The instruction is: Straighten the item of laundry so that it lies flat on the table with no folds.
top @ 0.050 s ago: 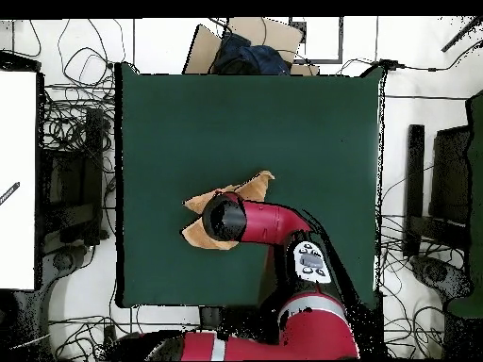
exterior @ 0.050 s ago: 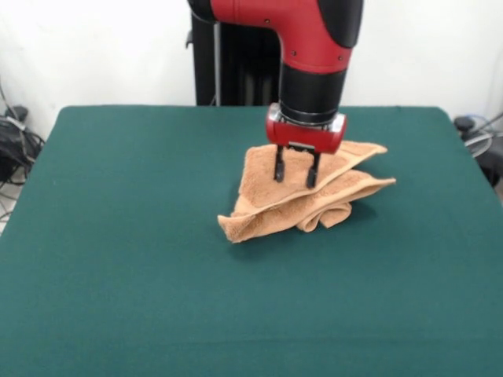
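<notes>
Crumpled towel [exterior @ 0.050 s ago: 302,200] on table [exterior @ 0.050 s ago: 118,236], directly beneath spread jaws.

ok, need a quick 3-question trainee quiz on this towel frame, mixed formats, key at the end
1. True or false: the towel lies flat on the table with no folds.
2. Multiple choice: the gripper is (A) off to the side of the towel, (B) directly over the towel with fingers apart, (C) out of view.
3. Fill in: in the overhead view the arm covers the towel's ______.

Key
1. False; it is bunched in overlapping layers.
2. B
3. middle; only corners show.
</notes>
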Robot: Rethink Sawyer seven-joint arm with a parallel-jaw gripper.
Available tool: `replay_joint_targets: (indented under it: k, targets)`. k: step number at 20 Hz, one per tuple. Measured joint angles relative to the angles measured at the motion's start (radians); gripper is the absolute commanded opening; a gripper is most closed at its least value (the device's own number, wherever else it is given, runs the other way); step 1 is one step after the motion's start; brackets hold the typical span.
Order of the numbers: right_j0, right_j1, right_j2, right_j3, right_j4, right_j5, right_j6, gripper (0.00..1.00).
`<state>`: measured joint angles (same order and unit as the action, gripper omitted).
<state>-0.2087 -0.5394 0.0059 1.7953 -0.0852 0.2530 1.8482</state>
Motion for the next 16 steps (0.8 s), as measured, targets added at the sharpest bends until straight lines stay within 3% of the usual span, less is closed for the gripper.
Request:
replay_joint_targets:
  k: [14,15,16]
  targets:
    - [0.003,0.002,0.000,0.000,-0.017,-0.060,0.000,0.00]
    - [0.006,0.002,0.000,-0.001,-0.017,-0.060,0.000,1.00]
    - [0.007,0.002,0.000,-0.001,-0.017,-0.060,0.000,1.00]
